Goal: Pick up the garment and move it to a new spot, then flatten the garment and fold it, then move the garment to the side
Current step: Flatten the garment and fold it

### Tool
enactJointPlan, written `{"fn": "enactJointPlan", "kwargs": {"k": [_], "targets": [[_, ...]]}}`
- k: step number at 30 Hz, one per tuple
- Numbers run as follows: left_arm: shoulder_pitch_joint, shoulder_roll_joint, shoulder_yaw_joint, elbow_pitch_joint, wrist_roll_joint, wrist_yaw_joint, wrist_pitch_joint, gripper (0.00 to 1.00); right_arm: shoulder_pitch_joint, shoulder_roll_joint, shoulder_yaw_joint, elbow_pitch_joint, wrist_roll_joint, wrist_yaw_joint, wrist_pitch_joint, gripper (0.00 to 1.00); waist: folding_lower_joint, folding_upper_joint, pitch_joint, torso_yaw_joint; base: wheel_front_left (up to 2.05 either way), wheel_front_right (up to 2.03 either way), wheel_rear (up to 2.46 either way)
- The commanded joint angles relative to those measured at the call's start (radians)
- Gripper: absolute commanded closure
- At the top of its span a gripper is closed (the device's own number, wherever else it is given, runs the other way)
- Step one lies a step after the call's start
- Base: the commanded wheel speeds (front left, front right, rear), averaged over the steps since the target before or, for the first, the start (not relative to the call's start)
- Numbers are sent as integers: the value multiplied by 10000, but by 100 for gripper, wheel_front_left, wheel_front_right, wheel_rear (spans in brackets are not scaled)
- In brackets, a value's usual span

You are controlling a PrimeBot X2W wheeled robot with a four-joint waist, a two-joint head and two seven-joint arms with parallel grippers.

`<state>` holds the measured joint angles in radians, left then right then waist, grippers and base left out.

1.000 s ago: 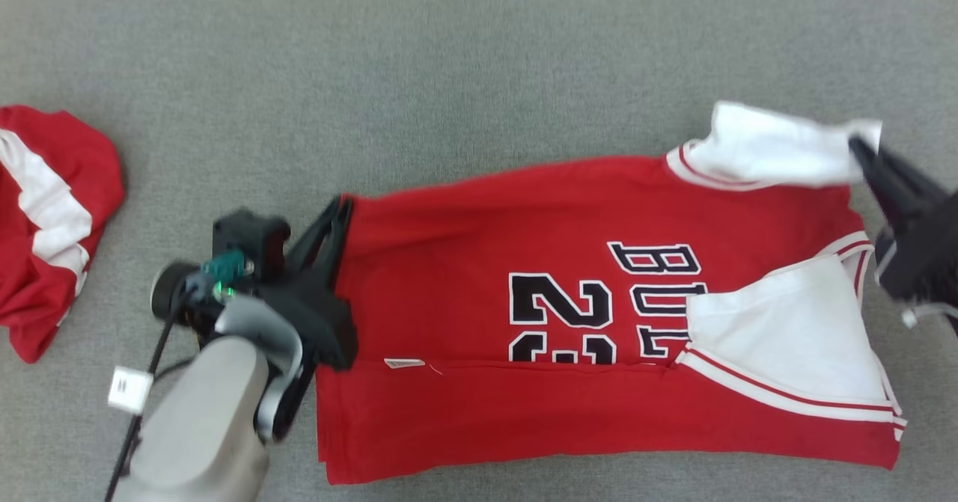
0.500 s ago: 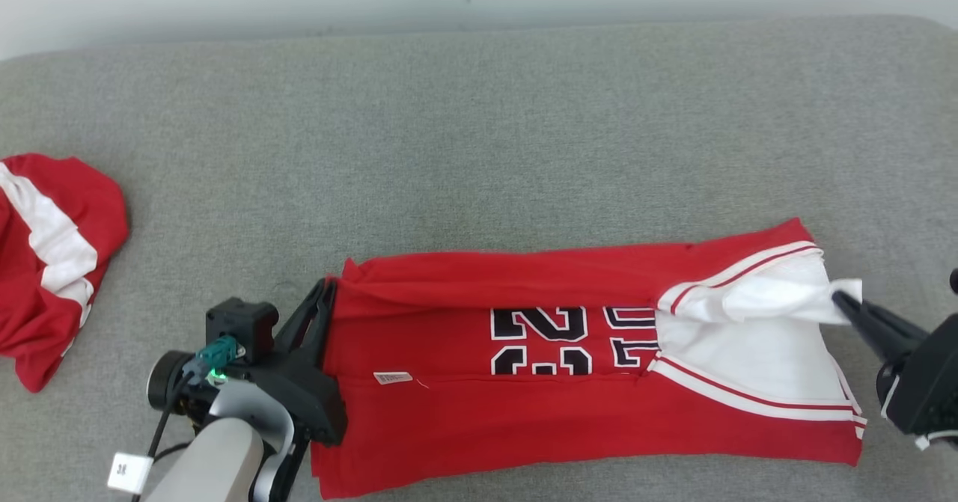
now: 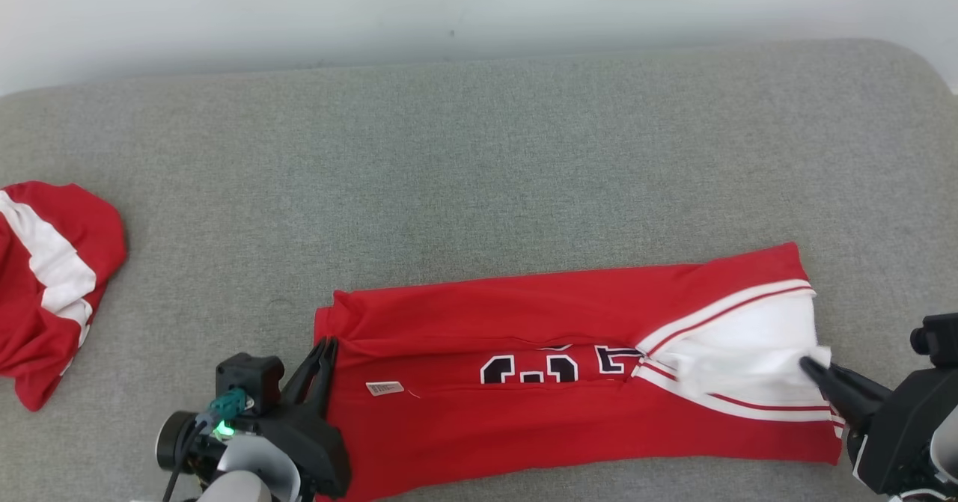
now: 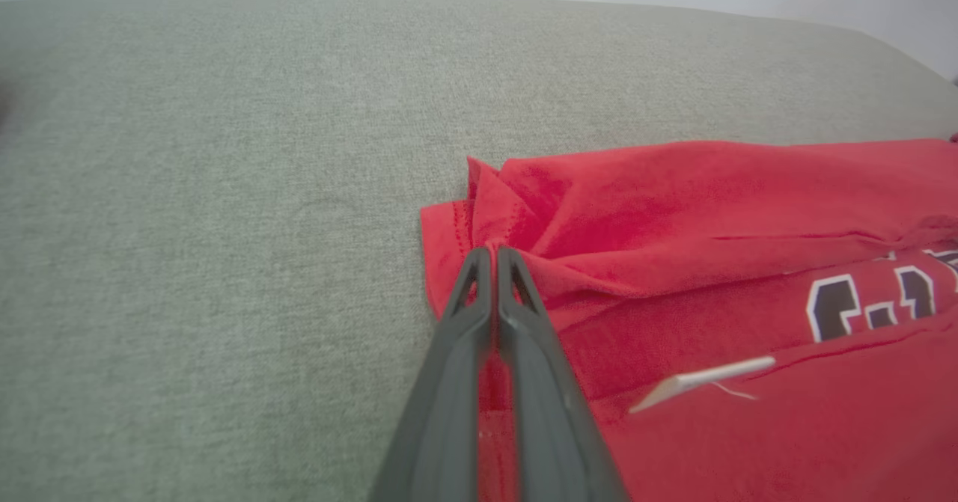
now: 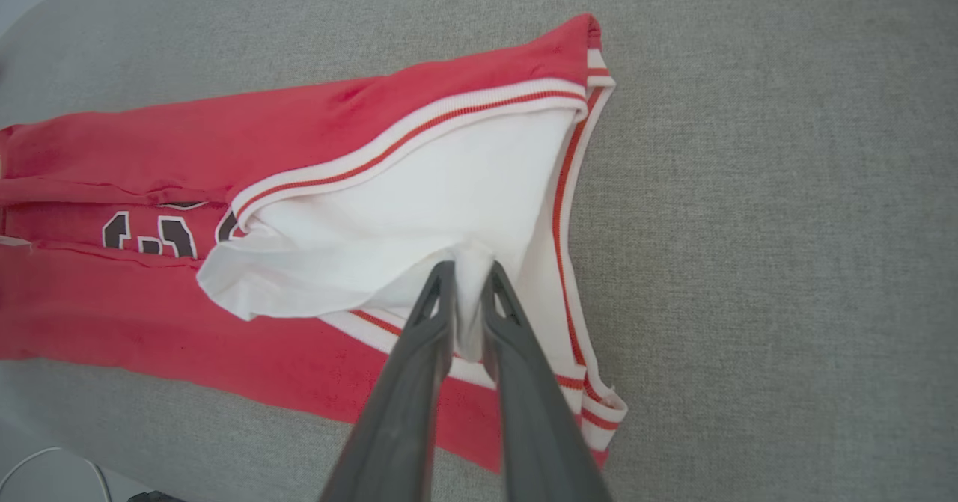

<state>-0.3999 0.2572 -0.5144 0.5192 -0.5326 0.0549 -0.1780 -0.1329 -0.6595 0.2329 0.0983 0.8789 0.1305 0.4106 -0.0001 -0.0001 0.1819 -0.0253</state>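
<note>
On the grey cushion (image 3: 479, 173): jersey (image 3: 524, 427) pinched at both ends

From the head view, the red jersey lies as a long band across the near part of the cushion. It is folded lengthwise, so its black-and-white print is mostly tucked under a fold. A small white tag (image 3: 385, 388) lies on it near the left end. The left gripper (image 3: 323, 349) sits at the left hem with its fingers together; from here I can't quite make out whether cloth is between them. The right gripper (image 3: 812, 367) is at the other end, its tips on a flap of white lining (image 3: 741, 337). Well apart, at the cushion's far left, a second garment (image 3: 52, 285), red and white, lies bunched. A pale wall (image 3: 374, 8) runs behind.

From the left wrist view, the left gripper (image 4: 488, 251) is clamped on the jersey's hem corner. A strip of red shows between its fingers and the cloth puckers at the tips. The tag (image 4: 703, 378) lies on the cloth just to the right.

From the right wrist view, the right gripper (image 5: 468, 266) is closed on a pinch of the lining, which bunches between its fingers. The white spreads out from that pinch, bordered by red-striped trim, and the red band runs off to the left. A thin white cable (image 5: 45, 464) shows in the lower left corner, past the cushion's edge.
</note>
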Motion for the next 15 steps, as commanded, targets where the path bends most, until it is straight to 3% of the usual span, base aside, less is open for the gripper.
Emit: {"fn": "enactJointPlan", "kwargs": {"k": [1,2,12,15], "targets": [[234,-23,7,27,-52,94,-90,52,221,234,-225,-99,-197,2,152,0,1,1,-61,18,0,0,0],[293,-37,33,47,-69,174,-110,0,302,317,-327,-101,-291,2,236,0,1,1,-98,27,0,0,0],[1114,-236,925,-696,-360,515,-828,0,729,989,-1096,-503,-842,2,663,0,1,1,-523,113,0,0,0],[1566,-354,1586,-1703,24,465,-872,0,759,1228,-1444,-618,-942,2,683,0,1,1,-663,191,0,0,0]]}}
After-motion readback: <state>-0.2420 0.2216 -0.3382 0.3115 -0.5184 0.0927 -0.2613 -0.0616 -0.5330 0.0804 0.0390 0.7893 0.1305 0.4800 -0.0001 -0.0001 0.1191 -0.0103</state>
